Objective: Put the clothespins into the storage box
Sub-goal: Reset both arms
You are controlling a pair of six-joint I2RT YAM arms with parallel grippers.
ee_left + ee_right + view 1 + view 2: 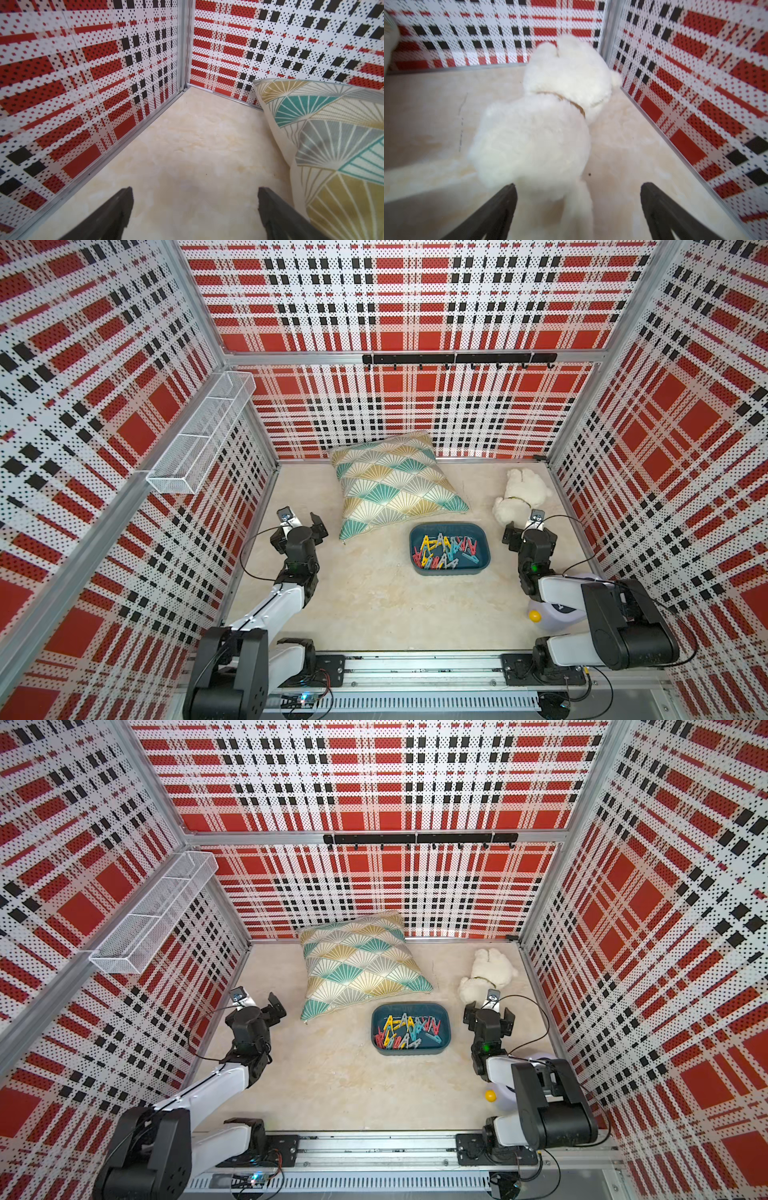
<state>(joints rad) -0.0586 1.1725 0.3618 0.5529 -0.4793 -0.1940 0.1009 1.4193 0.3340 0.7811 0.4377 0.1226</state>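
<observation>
**On the beige tabletop (pixel 374 605), the task is judged done**

The black left gripper (pixel 195 193) is spread, empty. All visible red, yellow, teal and grey plastic clothespins (pixel 446 553) are heaped inside the shallow dark-teal storage box (pixel 453 571); none is seen outside. The right gripper (pixel 578 189) is spread, empty.

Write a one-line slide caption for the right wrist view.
Open, empty right hand facing a white plush animal with a tan collar on the beige table.
</observation>
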